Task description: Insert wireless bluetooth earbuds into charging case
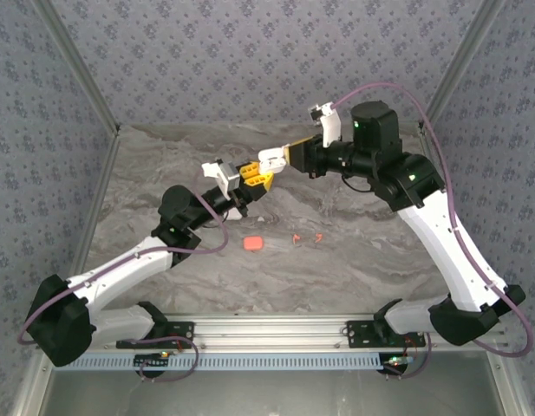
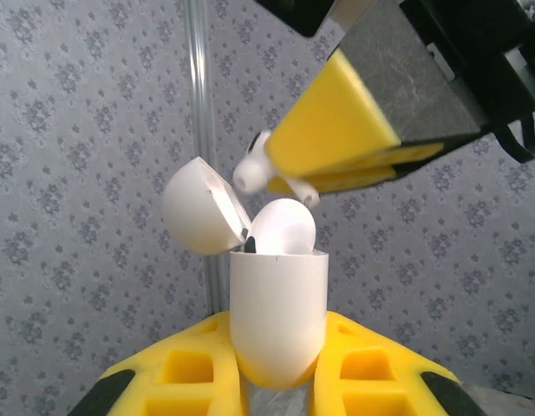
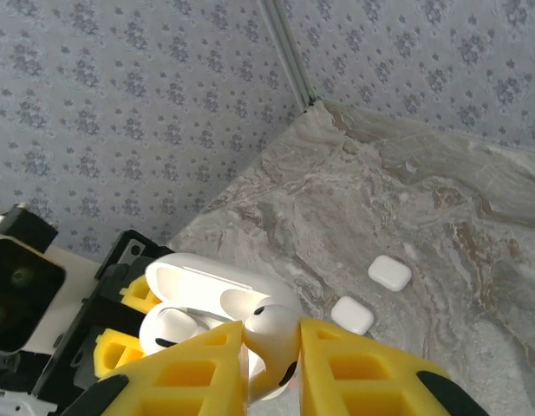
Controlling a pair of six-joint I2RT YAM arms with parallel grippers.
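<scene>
One open white charging case point(image 2: 278, 321), two white earbuds point(image 2: 283, 227) point(image 2: 250, 173), two closed white cases point(image 3: 389, 273) point(image 3: 351, 315), one coral case point(image 1: 254, 243), two coral-red earbuds point(image 1: 295, 238) point(image 1: 318, 237), two robot arms point(image 1: 120, 269) point(image 1: 449, 251).

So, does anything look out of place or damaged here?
Nothing looks damaged or spilled. One earbud inside the open charging case stands high above the rim, so it may not be fully seated.

Grey-veined marble-pattern table top point(image 1: 336, 269), enclosed at far and side edges by wall panels point(image 1: 267, 52) in blue-grey floral print; aluminium posts point(image 1: 76, 65) at far corners; slotted aluminium rail point(image 1: 276, 328) along near edge. Even, diffuse lighting.
</scene>
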